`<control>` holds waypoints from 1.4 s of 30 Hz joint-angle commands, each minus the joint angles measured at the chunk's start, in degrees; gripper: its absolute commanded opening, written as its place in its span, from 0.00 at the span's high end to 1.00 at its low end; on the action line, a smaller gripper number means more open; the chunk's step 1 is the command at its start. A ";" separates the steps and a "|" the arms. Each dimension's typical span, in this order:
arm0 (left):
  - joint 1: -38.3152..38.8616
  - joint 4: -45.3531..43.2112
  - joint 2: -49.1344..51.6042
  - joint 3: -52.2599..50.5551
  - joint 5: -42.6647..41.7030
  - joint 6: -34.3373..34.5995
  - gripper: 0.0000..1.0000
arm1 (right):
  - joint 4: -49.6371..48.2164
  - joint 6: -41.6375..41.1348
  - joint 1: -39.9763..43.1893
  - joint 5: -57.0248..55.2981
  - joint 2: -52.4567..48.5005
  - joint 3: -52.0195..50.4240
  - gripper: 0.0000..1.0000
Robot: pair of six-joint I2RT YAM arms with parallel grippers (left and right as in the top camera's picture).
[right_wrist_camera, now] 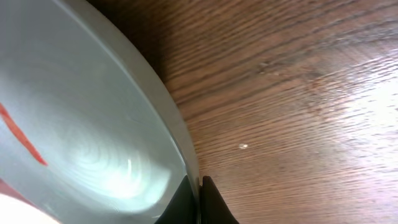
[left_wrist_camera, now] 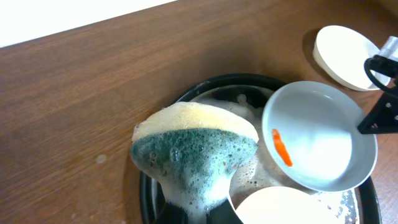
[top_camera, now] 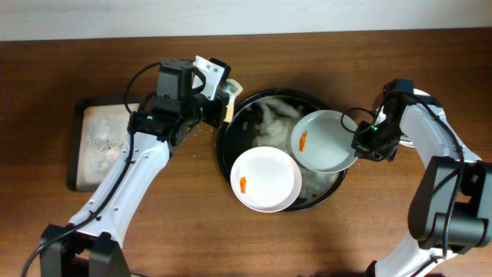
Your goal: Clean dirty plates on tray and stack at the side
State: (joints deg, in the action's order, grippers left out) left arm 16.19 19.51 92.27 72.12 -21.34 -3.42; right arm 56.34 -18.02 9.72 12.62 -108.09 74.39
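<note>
Plates awaiting the wipe: one is being held at its rim, with the sponge not yet on it.

The right gripper (top_camera: 360,143) is pinching the rim of a smeared plate (top_camera: 327,140), which is lying tilted across the right side of the black tray (top_camera: 244,123). The left gripper (left_wrist_camera: 198,214) is squeezing a soapy sponge (left_wrist_camera: 194,146) over the tray's left edge, apart from that plate. The step appears to be presenting this plate for scrubbing. The next move calls for carrying the sponge onto the orange smear (left_wrist_camera: 282,148) while the right grip is keeping the plate steady. A second smeared plate (top_camera: 265,178) is sitting at the tray's front. A third plate (left_wrist_camera: 343,55), showing no smear, is resting on the table beside the tray.
</note>
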 commanded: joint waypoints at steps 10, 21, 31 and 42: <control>4.00 -4.94 5.68 0.94 -1.42 2.29 1.00 | -7.50 -0.07 -7.58 1.79 1.46 1.55 0.96; 6.71 -5.55 10.38 7.74 -1.81 7.96 1.00 | -9.77 3.23 -8.13 -3.48 0.79 1.53 0.67; 8.70 -5.16 15.63 9.86 -1.38 7.93 1.00 | -12.04 -0.17 -8.63 0.55 -6.58 1.46 0.78; 9.25 -5.27 15.87 9.86 -1.33 7.93 1.00 | -13.49 -2.49 -9.40 -2.25 -1.38 3.30 0.96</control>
State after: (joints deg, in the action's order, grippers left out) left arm 24.80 15.22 107.48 80.79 -22.31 4.14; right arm 42.98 -19.46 1.39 13.02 -112.33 76.07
